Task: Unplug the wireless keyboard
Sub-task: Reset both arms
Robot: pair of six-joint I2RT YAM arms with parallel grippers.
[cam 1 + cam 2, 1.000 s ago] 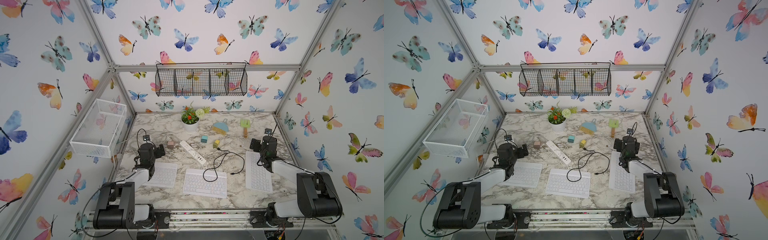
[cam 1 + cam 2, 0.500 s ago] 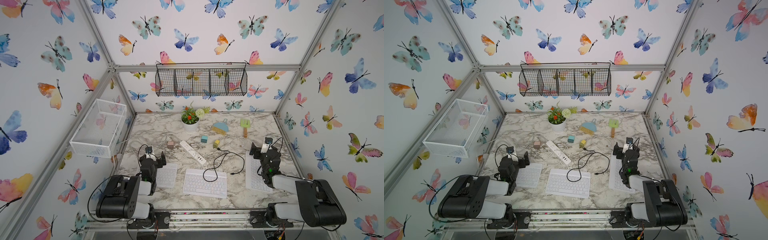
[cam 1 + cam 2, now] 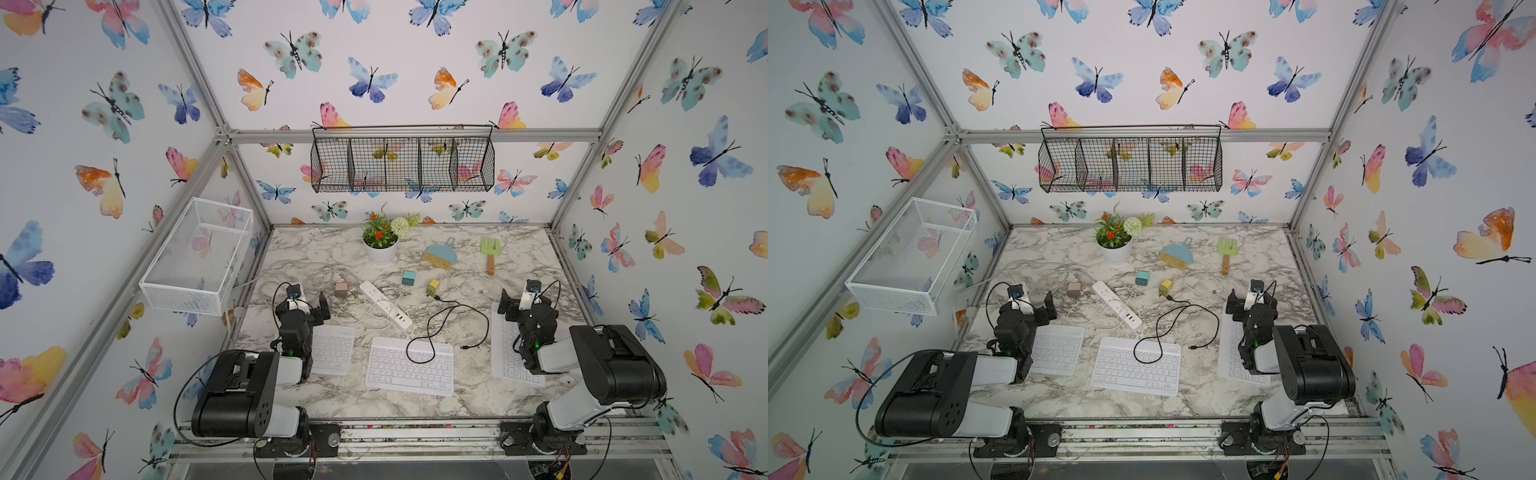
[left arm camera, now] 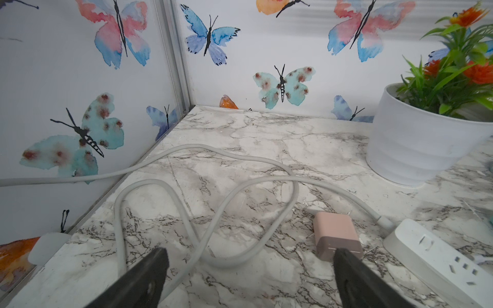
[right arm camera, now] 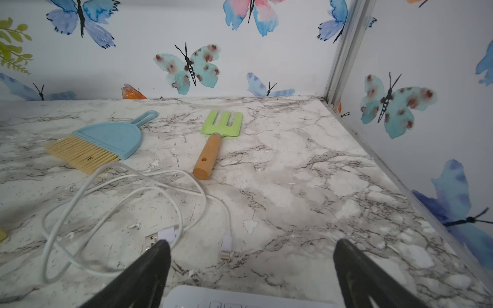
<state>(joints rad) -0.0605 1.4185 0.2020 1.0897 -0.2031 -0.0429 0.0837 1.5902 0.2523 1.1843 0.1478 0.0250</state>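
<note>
Parking entry: both arms sit folded at the near edge of the tabletop (image 3: 345, 401).

- Left pincer (image 4: 248, 256): jaws spread to full width, nothing between them. A grey cord (image 4: 186, 213) and a pink adapter (image 4: 337, 237) lie on the marble ahead, neither touched.
- Right pincer (image 5: 252, 248): jaws equally wide and empty. It hangs over the far end of the right keyboard (image 3: 505, 353), with a loose white cable (image 5: 106, 192) ahead of it.
- Middle keyboard (image 3: 409, 368): flat at centre front, between the left keyboard (image 3: 332, 349) and the right one.
- Black cable (image 3: 482, 322): runs from the yellow adapter (image 3: 433, 286) and loops over the middle keyboard's far edge. Its small plug (image 3: 465, 347) lies on the marble just beside that keyboard's far right corner, apart from it.
- Judgement: the plug looks to be out, though the port itself is too small to see.
- Handling note: if so, rest clear and keep both pincers off the cable loop, so nothing drags plug or keyboard. Should a lead prove seated, brace the keyboard with one pincer. Pinch the plug body rather than the cord, and draw it straight out along the port.
</note>
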